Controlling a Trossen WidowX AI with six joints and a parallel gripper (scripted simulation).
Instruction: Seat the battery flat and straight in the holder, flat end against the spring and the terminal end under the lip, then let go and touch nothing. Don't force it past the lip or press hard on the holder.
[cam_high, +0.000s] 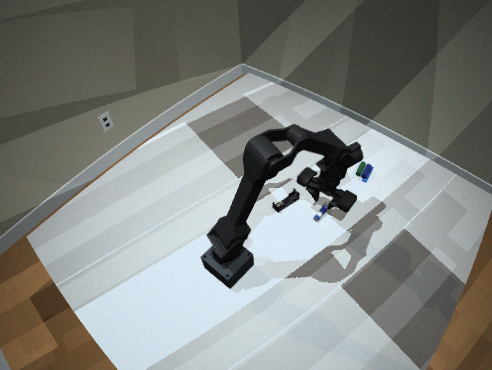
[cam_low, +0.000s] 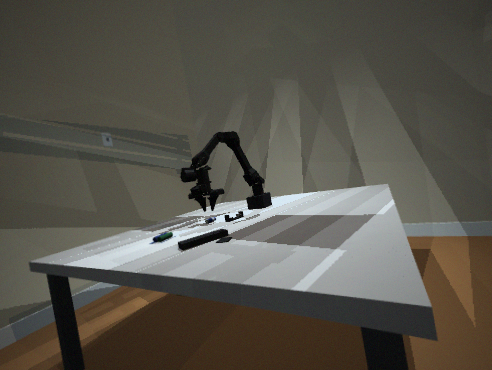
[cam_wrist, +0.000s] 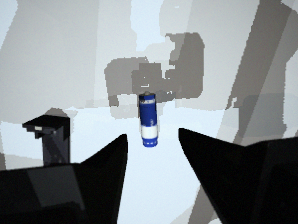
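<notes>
The battery (cam_high: 320, 213) (cam_low: 210, 220) (cam_wrist: 148, 114), blue with a white band, lies on its side on the table outside the holder. In the wrist view its silvery end points up the picture and its white band is near the lower end. The black holder (cam_high: 286, 201) (cam_low: 231, 219) (cam_wrist: 56, 145) stands a short way off, with no battery seen in it; the wrist view shows only part of it, beyond the left finger. My gripper (cam_high: 324, 202) (cam_low: 208, 210) (cam_wrist: 153, 135) is open and empty above the battery, its fingertips spread to either side of it in the wrist view.
A green cell (cam_high: 360, 169) and a blue cell (cam_high: 367, 171) lie side by side farther out from the arm's base. A long black bar (cam_low: 203, 239) and a small flat dark piece (cam_low: 224, 240) lie on the table in the exterior view.
</notes>
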